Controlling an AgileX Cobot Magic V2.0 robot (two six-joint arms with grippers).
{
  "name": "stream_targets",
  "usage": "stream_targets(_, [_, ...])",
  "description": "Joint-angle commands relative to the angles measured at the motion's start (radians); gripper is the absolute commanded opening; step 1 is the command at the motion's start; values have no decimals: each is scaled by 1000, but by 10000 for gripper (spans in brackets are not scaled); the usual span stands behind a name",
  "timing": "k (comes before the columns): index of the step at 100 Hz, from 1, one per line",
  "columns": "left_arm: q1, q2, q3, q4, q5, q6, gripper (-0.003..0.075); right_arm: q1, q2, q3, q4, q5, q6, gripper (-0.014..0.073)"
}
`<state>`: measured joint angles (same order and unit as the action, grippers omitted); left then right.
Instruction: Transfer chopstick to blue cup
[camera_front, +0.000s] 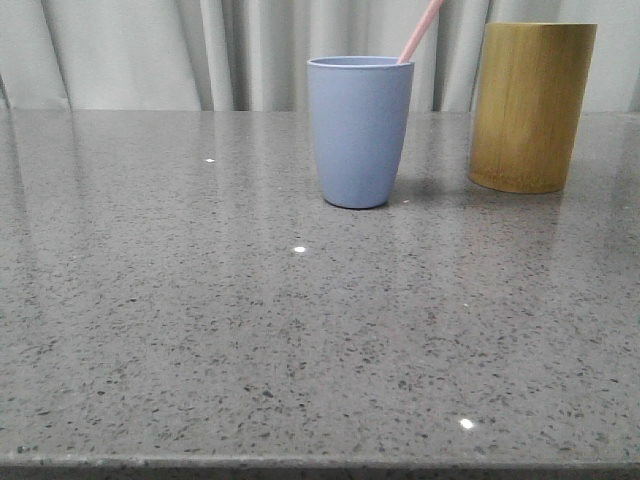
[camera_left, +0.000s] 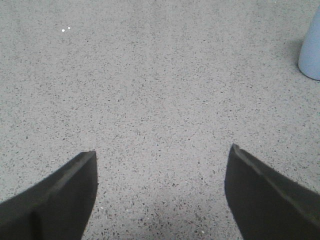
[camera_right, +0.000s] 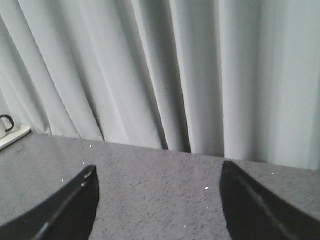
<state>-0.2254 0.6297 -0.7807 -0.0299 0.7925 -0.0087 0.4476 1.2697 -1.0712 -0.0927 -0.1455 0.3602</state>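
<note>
The blue cup (camera_front: 360, 130) stands upright at the back middle of the grey stone table (camera_front: 300, 330). A pale pink chopstick (camera_front: 421, 30) stands in it and leans to the right over its rim. Neither gripper shows in the front view. My left gripper (camera_left: 162, 155) is open and empty above bare tabletop, with the blue cup's base (camera_left: 311, 50) far off at the edge of its view. My right gripper (camera_right: 159, 172) is open and empty, facing the curtain over bare table.
A yellow-brown bamboo holder (camera_front: 532, 105) stands at the back right, just right of the blue cup. A pale curtain (camera_front: 150, 50) hangs behind the table. A white tray with a dark-handled item (camera_right: 7, 132) sits at the table's far edge in the right wrist view.
</note>
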Motion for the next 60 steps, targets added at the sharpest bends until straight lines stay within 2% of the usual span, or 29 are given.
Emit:
stream_targets(1, [2, -1, -24, -2, -75, -8, 513, -41, -120, -40, -12, -1, -25, 520])
stream_targets(19, [2, -1, -24, -2, -76, -8, 513, -121, -301, -40, -48, 278, -77, 519])
stream_targets(41, [2, -1, -24, -2, -76, -8, 513, -127, -477, -22, -148, 695, -80, 519])
stream_targets(48, [2, -1, -24, -2, -76, -8, 513, -127, -526, 7, -150, 781, -80, 519])
stream_targets(60, [2, -1, -24, -2, -78, -8, 513, -127, -611, 105, -150, 819, -65, 519])
